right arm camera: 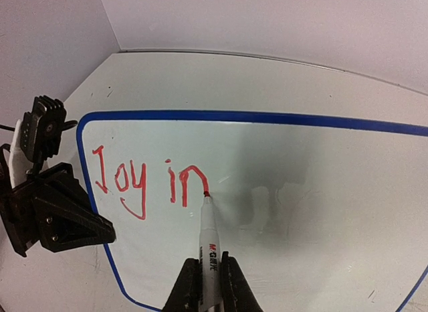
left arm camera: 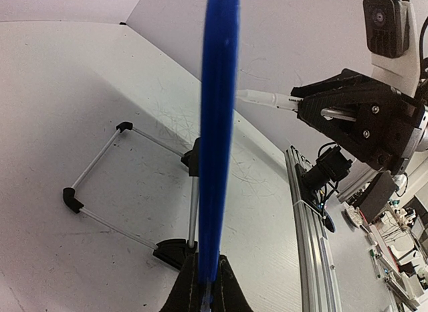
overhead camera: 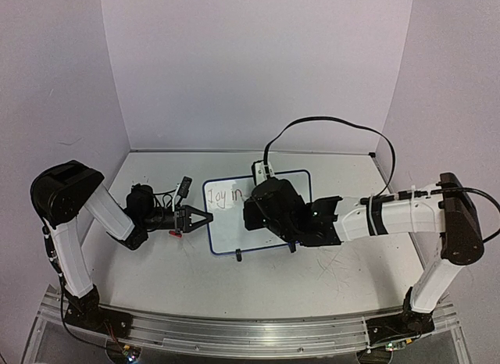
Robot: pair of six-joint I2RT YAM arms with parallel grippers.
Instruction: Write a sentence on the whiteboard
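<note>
Squarely at the middle of the table (overhead camera: 156, 278) stands the whiteboard (overhead camera: 226, 231), its blue rim well apart from the table edges all round. The left gripper (overhead camera: 205, 217) is clenched on the rim at the board's 9 o'clock edge. The right gripper (right arm camera: 208, 280) is clamped on a marker (right arm camera: 209, 242), whose red tip touches the board at the foot of the last "n". The sentence (right arm camera: 137, 185) reads only "Joy in" and sits at the board's upper left, toward 10 o'clock. From the tip toward 3 o'clock the white surface runs bare to the far rim.

Only the right wrist view shows the letters clearly; from above they are small and partly hidden by the right arm. Only the left wrist view shows the rim edge-on between the left fingers, and the wire stand (left arm camera: 96, 159) behind the board, at 9 o'clock, its black feet on the table. That view also shows the aluminium rail (left arm camera: 309, 245) at 4 o'clock.
</note>
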